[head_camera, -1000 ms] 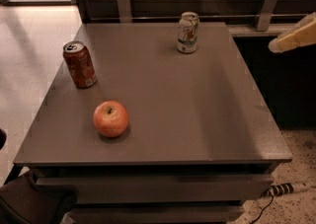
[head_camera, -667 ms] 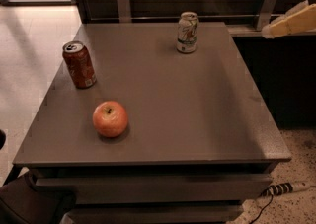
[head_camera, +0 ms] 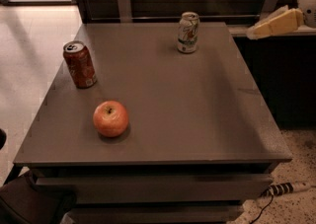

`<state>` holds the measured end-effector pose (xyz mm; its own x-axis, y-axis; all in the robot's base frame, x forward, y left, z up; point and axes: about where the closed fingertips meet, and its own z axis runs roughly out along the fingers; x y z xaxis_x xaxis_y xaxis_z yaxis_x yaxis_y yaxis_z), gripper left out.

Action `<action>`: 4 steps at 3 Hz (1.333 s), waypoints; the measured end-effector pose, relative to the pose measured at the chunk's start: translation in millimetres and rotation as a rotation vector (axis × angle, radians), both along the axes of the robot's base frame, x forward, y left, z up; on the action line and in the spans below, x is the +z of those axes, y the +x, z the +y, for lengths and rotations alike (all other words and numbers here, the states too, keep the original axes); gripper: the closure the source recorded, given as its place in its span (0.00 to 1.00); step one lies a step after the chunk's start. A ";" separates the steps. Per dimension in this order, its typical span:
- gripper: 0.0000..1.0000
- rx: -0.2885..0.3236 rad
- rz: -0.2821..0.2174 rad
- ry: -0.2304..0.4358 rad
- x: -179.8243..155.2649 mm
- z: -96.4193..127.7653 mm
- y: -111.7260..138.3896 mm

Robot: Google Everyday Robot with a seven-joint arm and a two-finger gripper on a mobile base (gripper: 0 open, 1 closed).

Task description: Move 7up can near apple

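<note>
The 7up can (head_camera: 188, 32), white and green with a silver top, stands upright near the far edge of the grey table (head_camera: 197, 119). The apple (head_camera: 110, 118), red-orange with a dark stem, sits near the front left of the table. My gripper (head_camera: 262, 26), cream-coloured, hovers at the upper right, beyond the table's right edge. It is about level with the 7up can, well to its right, and not touching it. It holds nothing that I can see.
A red-brown soda can (head_camera: 79, 64) stands upright at the left edge, behind the apple. A wooden wall with metal brackets (head_camera: 124, 2) runs behind the table. A power strip (head_camera: 289, 188) lies on the floor at the front right.
My gripper has moved left and a little upward, closer to the table's far right corner. The cans and the apple have not moved.
</note>
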<state>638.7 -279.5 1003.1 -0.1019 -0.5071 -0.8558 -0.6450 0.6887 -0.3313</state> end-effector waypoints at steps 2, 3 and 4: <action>0.00 0.148 0.046 0.154 -57.4 62.1 73.9; 0.00 0.210 0.075 0.212 -83.0 93.1 97.7; 0.00 0.256 0.075 0.269 -101.2 116.4 115.6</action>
